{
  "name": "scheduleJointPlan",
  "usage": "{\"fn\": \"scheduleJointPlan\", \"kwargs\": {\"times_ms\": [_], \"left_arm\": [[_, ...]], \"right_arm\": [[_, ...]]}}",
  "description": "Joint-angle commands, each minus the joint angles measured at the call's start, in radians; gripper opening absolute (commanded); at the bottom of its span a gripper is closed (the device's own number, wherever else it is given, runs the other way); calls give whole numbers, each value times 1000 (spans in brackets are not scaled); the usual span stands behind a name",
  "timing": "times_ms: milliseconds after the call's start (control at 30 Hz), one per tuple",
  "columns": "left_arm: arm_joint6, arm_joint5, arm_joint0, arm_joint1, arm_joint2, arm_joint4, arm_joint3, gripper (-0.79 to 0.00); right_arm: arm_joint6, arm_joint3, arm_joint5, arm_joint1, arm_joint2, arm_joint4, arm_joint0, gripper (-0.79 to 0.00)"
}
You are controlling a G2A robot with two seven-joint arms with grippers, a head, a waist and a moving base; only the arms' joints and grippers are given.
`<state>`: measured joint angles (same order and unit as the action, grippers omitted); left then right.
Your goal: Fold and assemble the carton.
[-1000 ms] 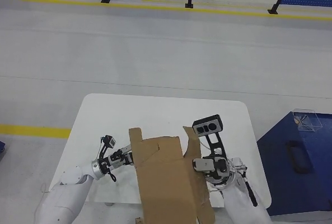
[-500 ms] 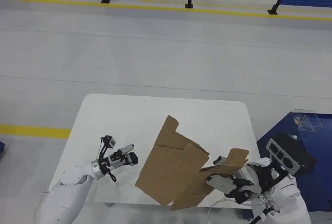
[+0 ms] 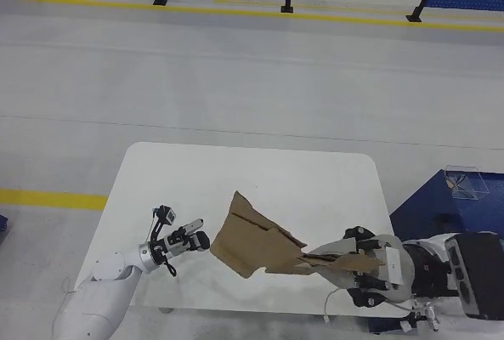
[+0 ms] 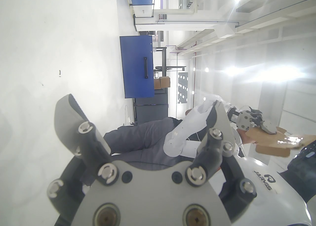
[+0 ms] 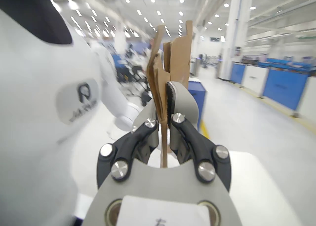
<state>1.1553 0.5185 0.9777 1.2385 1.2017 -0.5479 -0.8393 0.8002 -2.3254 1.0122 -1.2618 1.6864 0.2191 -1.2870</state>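
The flat brown cardboard carton hangs tilted over the near right part of the white table, with one edge pinched tight between the fingers of the right gripper. The left gripper, spread wide and empty, is near the carton's free corner and does not touch it. The board looks light and stiff but will bend at its creases, so I would grasp a panel edge, not a loose flap.

There is one carton, a single flattened brown cardboard piece, and one white table. Two grippers are counted: the left gripper and the right gripper. One blue cabinet stands beside the table, with one clear plastic piece on top.
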Motion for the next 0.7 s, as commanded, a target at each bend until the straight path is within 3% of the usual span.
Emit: {"fn": "scheduleJointPlan", "kwargs": {"times_ms": [0,167,267,467,533,667], "left_arm": [[0,0,0,0,0,0,0,0],[0,0,0,0,0,0,0,0],[0,0,0,0,0,0,0,0],[0,0,0,0,0,0,0,0],[0,0,0,0,0,0,0,0],[0,0,0,0,0,0,0,0]], "right_arm": [[-8,-25,0,7,60,241,50,-785],[-161,-25,0,55,46,657,220,-785],[-359,-25,0,104,0,973,283,-785],[-960,-25,0,208,-41,1713,334,-785],[-1188,-25,-69,233,-56,1919,336,-785],[-1513,-25,-348,274,-77,2290,236,-785]]}}
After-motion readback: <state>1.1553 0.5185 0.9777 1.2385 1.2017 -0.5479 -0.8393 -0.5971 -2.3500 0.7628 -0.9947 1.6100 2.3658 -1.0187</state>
